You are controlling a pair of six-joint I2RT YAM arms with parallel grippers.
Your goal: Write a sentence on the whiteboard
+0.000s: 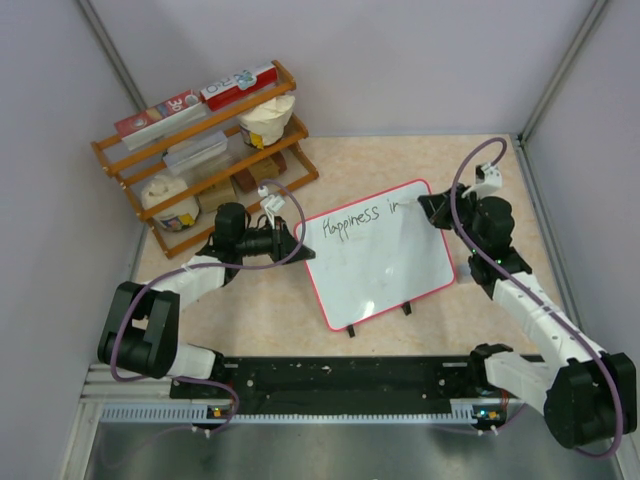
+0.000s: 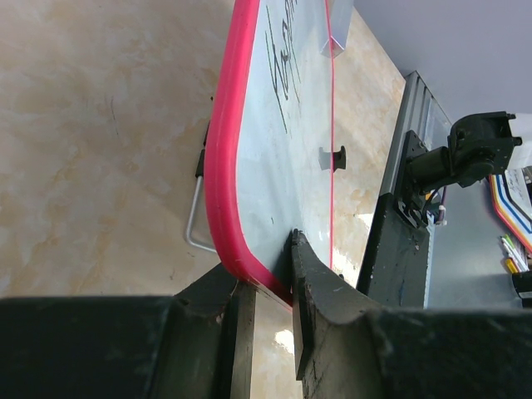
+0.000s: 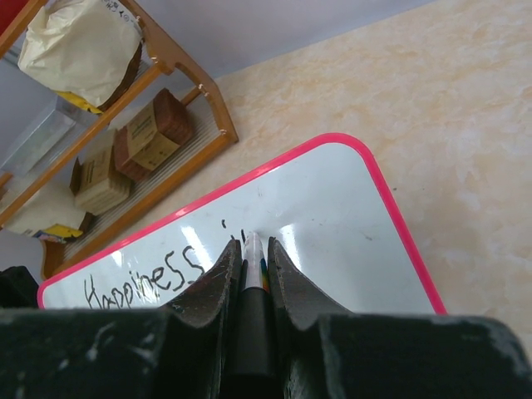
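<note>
The whiteboard with its red rim stands tilted on small black feet in the middle of the table. The sentence reads "Happiness in" along the board's top edge. My left gripper is shut on the board's left rim; in the left wrist view the red rim sits between the jaws of the gripper. My right gripper is at the board's upper right, shut on a marker. The marker's tip rests on the white surface, just past the last letters.
A wooden rack with boxes and paper cups stands at the back left, close behind the left arm. Grey walls close in both sides. A black rail runs along the near edge between the arm bases.
</note>
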